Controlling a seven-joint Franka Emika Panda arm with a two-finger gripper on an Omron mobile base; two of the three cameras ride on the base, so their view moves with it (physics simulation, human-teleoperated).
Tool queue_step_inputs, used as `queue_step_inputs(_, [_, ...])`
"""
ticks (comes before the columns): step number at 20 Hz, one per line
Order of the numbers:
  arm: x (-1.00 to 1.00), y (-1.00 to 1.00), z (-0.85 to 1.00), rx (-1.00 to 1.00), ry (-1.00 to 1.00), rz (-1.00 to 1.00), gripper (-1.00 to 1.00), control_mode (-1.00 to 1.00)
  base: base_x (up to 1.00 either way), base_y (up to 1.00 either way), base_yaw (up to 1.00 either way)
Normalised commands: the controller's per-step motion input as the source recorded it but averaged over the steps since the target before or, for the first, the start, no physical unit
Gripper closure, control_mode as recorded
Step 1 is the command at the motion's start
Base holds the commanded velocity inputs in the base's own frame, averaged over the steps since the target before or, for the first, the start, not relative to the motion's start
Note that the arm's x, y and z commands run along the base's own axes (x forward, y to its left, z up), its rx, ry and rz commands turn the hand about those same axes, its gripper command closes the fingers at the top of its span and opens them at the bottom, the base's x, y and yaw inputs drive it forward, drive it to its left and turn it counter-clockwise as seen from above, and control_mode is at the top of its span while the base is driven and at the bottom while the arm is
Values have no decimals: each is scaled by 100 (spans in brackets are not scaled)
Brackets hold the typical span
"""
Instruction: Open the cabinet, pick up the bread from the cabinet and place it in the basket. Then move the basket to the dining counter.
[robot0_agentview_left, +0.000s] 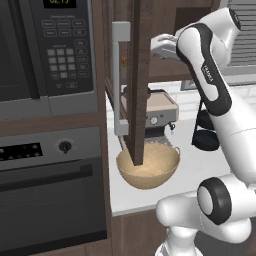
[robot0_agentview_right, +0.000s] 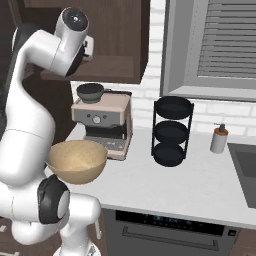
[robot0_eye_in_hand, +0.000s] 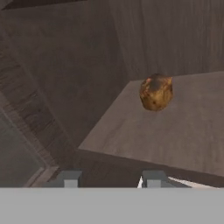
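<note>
Bread (robot0_eye_in_hand: 156, 92) sits alone inside the open cabinet (robot0_agentview_left: 137, 75); basket (robot0_agentview_left: 148, 166) looks empty; gripper (robot0_eye_in_hand: 110, 178) fingers apart, holding nothing.

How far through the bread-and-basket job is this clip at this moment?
Done: the cabinet door stands open. In hand: the gripper, holding nothing, points into the cabinet at the bread lying on the shelf ahead. Left: grasp the bread, drop it in the basket on the counter below, then carry the basket to the dining counter.
</note>
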Motion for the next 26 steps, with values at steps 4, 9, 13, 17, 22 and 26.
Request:
queue_step_inputs(4, [27, 0, 0, 3, 0, 2, -100, -100, 0, 0, 0])
queue_step_inputs(9, [20, 0, -10, 0, 0, 0, -100, -100, 0, 0, 0])
queue_step_inputs(13, [32, 0, -21, 0, 1, 0, -100, -100, 0, 0, 0])
queue_step_inputs(17, [35, 1, -15, 0, 0, 0, -100, -100, 0, 0, 0])
queue_step_inputs(22, [37, 12, -16, 0, 0, 0, -100, -100, 0, 0, 0])
queue_step_inputs(26, [34, 9, -15, 0, 1, 0, -100, -100, 0, 0, 0])
